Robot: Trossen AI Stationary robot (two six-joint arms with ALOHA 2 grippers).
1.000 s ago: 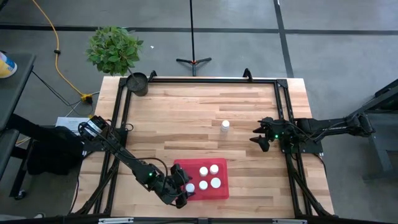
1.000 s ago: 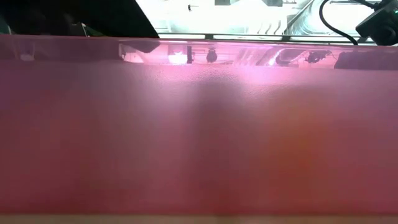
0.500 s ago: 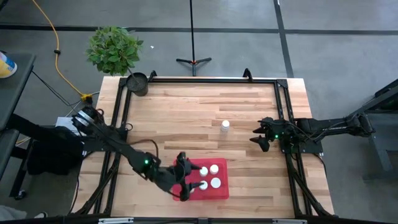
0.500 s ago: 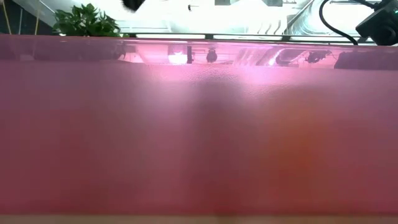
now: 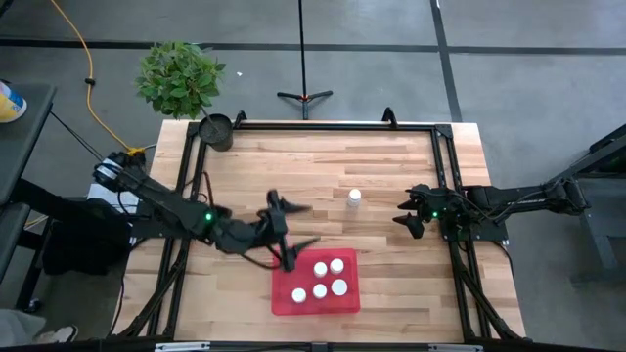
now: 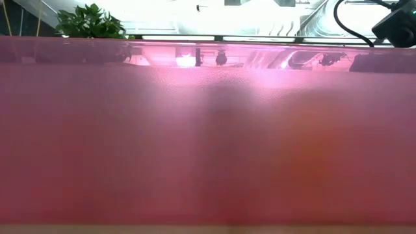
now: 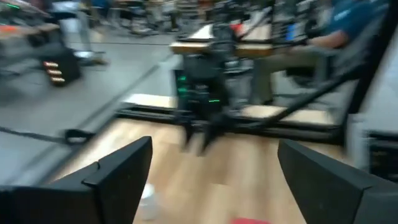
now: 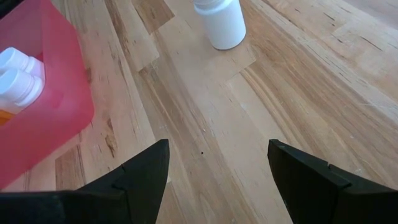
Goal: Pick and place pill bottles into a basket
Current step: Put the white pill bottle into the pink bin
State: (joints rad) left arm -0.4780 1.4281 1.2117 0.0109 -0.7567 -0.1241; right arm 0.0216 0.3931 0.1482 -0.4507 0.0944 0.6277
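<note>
The red basket [image 5: 315, 298] lies near the table's front edge and holds several white-capped pill bottles [image 5: 320, 290], which also show in the right wrist view [image 8: 13, 74]. One white pill bottle [image 5: 353, 198] stands alone on the wood at mid-table [image 8: 221, 18]. My left gripper [image 5: 311, 225] hangs open in the air just beyond the basket's far-left corner, nothing between its fingers [image 7: 211, 186]. My right gripper [image 5: 403, 217] waits open at the right, low over the table [image 8: 217, 155], aimed between the lone bottle and the basket [image 8: 37, 99].
A dark pot [image 5: 216, 130] with a green plant [image 5: 179, 76] stands at the far-left corner. A black frame rail [image 5: 323, 125] runs along the table's edges. The basket's red wall [image 6: 208, 143] fills the low view. Bare wood lies between the lone bottle and the basket.
My left gripper has risen from the basket's near-left corner and drawn away toward the far edge, its wrist rolling as it went. The bottles in the basket have stayed where they were. My right arm has kept still.
</note>
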